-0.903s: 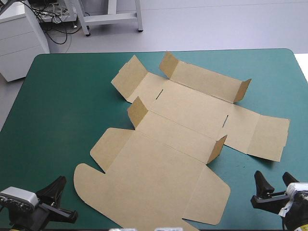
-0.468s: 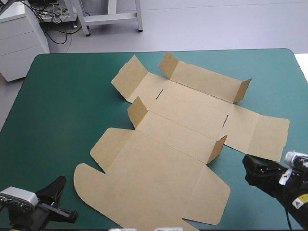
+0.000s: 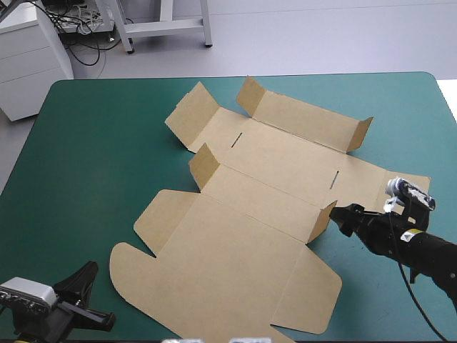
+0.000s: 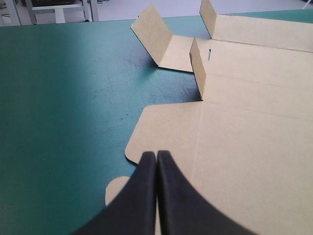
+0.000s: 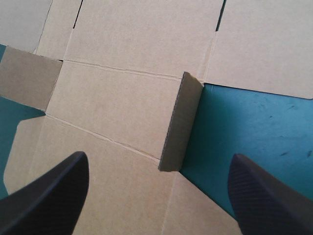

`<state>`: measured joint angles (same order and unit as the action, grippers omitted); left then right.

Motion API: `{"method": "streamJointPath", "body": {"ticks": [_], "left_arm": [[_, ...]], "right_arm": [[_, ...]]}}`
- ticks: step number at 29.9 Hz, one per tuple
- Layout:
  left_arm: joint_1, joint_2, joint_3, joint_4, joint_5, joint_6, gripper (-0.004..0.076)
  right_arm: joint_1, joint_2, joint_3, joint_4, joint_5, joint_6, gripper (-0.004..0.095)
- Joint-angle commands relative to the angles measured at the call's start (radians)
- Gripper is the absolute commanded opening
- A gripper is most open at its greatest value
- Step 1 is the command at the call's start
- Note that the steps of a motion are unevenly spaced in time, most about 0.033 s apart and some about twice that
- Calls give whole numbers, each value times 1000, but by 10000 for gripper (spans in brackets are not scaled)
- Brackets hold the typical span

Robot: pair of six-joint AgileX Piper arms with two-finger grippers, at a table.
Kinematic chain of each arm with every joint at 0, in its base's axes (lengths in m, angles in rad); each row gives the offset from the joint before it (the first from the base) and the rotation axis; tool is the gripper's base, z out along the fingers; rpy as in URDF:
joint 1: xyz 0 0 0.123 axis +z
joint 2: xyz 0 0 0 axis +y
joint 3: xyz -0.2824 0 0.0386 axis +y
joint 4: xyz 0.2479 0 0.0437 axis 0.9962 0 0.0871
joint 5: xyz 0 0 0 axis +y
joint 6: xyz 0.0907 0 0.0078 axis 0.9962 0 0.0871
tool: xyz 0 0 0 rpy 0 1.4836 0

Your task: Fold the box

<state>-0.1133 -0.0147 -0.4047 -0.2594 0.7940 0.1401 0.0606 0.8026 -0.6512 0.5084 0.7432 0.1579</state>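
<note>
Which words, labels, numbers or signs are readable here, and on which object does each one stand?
No text is readable in any view.
A small yellow sticker on the right arm: too small to read.
The box: plain brown board, no print visible.

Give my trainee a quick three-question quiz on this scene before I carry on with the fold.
1. True or false: the left claw is open.
2. The right claw is: A) open, over the edge of the box; B) shut on the box; C) out of every view.
3. Fill in: in the right wrist view, just ahead of the right claw, a small ___ of the box stands upright.
Key: 1 false, it is shut. 2 A. 3 flap.
</note>
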Motion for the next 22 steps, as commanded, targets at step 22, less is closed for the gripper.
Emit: {"method": "streamJointPath", "body": {"ticks": [22], "left_arm": [[0,5,-21,-21,-78,-2,-32]], "right_arm": [[121,471,-91,218,-157,-91,715]]}}
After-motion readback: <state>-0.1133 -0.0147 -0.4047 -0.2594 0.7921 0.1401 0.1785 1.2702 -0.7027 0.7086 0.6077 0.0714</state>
